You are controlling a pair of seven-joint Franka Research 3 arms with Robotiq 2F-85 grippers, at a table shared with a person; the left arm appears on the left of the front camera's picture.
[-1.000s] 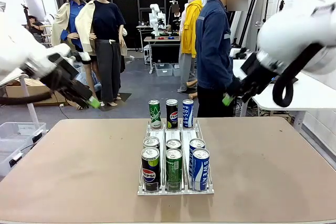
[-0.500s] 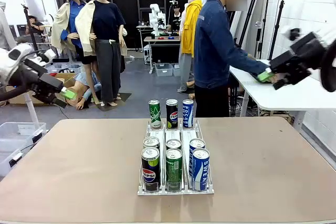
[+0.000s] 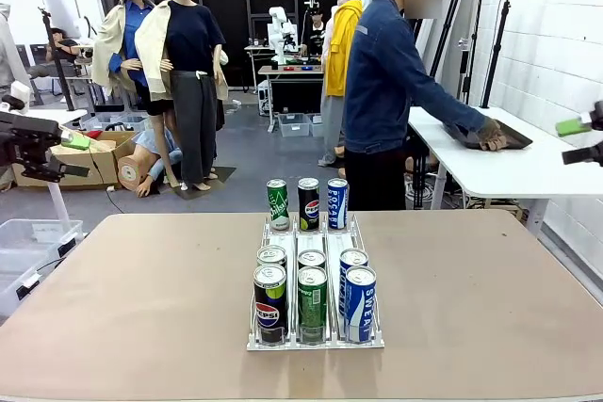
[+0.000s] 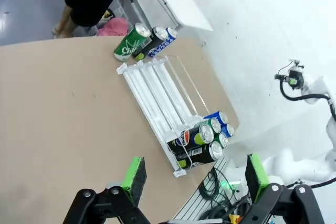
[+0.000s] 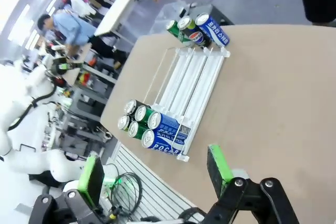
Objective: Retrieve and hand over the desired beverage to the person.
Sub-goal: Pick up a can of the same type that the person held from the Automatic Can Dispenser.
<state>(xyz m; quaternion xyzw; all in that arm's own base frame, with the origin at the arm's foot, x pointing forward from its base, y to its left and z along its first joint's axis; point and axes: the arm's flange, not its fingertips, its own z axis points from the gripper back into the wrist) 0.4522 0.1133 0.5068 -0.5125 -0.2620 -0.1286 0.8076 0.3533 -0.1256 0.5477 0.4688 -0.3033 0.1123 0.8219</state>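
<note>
A clear can rack [image 3: 325, 235] stands mid-table. Its far end holds a green can [image 3: 277, 204], a black Pepsi can [image 3: 308, 202] and a blue Pocari can [image 3: 337, 202]; several more cans [image 3: 312, 300] fill the near end. The person [image 3: 382, 82] in the denim jacket stands side-on beyond the table, hands on a dark object [image 3: 490, 135] on the white side table. My left gripper [image 3: 61, 155] is open at the far left edge, my right gripper [image 3: 577, 140] open at the far right edge. Both are high and well away from the cans. The left wrist view looks down on the rack [image 4: 157, 95] between open fingers [image 4: 134, 178].
The white side table [image 3: 528, 171] stands at the right behind the brown table [image 3: 141, 298]. The right wrist view shows the rack [image 5: 184, 74] below that arm's own open gripper [image 5: 155, 171]. Boxes and a plastic bin [image 3: 28, 237] lie on the floor at left.
Both arms have swung outward to the picture's edges. The person has turned and stretched both hands onto the side table.
</note>
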